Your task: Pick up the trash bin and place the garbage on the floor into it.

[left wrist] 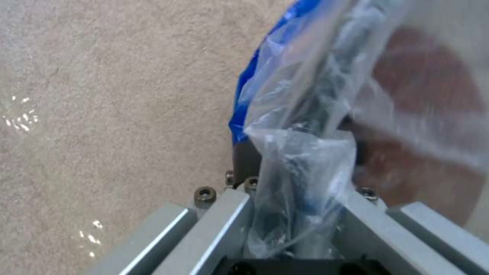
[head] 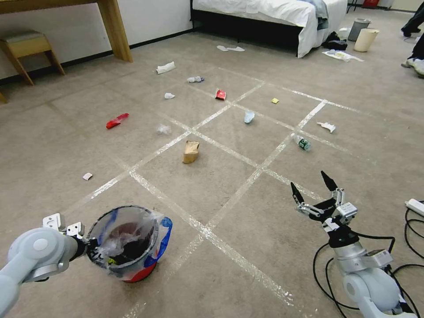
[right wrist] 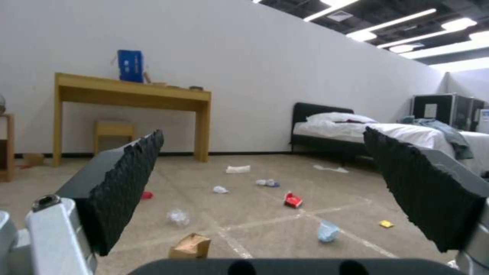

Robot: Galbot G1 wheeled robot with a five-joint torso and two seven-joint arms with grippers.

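Observation:
The trash bin [head: 126,240], red-based with a clear, blue-edged liner, is upright at the near left. My left gripper [head: 87,245] is shut on its rim. In the left wrist view the left gripper [left wrist: 298,193] pinches the rim and crumpled liner of the trash bin [left wrist: 433,91]. My right gripper [head: 310,184] hangs open and empty over the carpet at the near right. The garbage lies scattered beyond: a brown paper bag [head: 191,152], a bottle [head: 301,142], red wrappers [head: 117,120], a yellow scrap [head: 275,100]. Between the right gripper's pads [right wrist: 127,179] I see the brown bag [right wrist: 190,245].
White tape lines cross the carpet. A bed [head: 274,13], a grey bin [head: 360,27] and a cream bucket [head: 366,39] stand far right. A desk leg [head: 115,31] and stool [head: 26,46] are far left. Black cables [head: 397,247] and a power strip [head: 415,206] lie near my right arm.

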